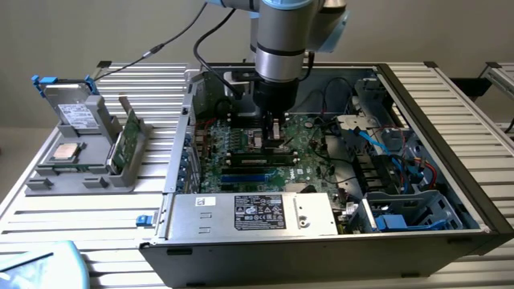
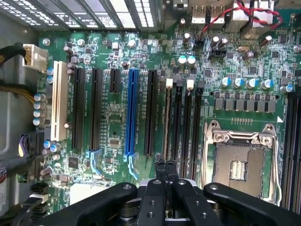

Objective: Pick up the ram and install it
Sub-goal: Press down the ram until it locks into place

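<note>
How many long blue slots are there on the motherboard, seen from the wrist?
1. The blue slot lies between black slots on the motherboard; the gripper may hide others.

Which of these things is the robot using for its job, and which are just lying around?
For the job: the ram on the motherboard; the gripper just above it, jaws shut.
Just lying about: the hard drive, the processor chip and the green card in the grey holder.

A green motherboard (image 2: 117, 117) is showing one blue slot (image 2: 131, 113) among black ones and a cream slot (image 2: 59, 101). The black gripper (image 2: 166, 172) is sitting at the wrist frame's lower middle.
</note>
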### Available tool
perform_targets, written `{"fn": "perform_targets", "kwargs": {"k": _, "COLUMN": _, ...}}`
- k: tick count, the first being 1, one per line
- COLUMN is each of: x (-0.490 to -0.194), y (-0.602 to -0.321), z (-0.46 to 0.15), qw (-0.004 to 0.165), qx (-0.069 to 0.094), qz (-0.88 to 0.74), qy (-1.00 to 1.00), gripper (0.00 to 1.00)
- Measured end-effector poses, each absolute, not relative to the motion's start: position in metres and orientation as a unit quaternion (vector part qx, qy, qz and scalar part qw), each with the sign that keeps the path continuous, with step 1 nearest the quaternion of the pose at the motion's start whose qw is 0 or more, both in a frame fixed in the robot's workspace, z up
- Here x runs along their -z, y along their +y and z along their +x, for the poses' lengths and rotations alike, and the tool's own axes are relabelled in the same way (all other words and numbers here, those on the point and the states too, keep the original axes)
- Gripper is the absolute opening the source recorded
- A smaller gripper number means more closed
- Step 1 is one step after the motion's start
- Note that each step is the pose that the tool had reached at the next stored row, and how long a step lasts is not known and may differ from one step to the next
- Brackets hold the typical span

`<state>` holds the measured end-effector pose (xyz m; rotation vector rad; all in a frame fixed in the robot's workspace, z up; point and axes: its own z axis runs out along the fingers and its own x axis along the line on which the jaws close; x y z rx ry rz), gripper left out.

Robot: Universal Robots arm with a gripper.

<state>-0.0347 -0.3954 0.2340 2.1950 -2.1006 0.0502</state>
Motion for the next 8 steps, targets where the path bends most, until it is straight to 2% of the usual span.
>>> {"fn": "perform_targets", "kwargs": {"k": 8, "x": -0.2321, "y": -0.3954, "z": -0.0416, "qw": 0.051, "qx": -0.017, "qz": 0.721, "qy": -0.691, "gripper": 0.11}}
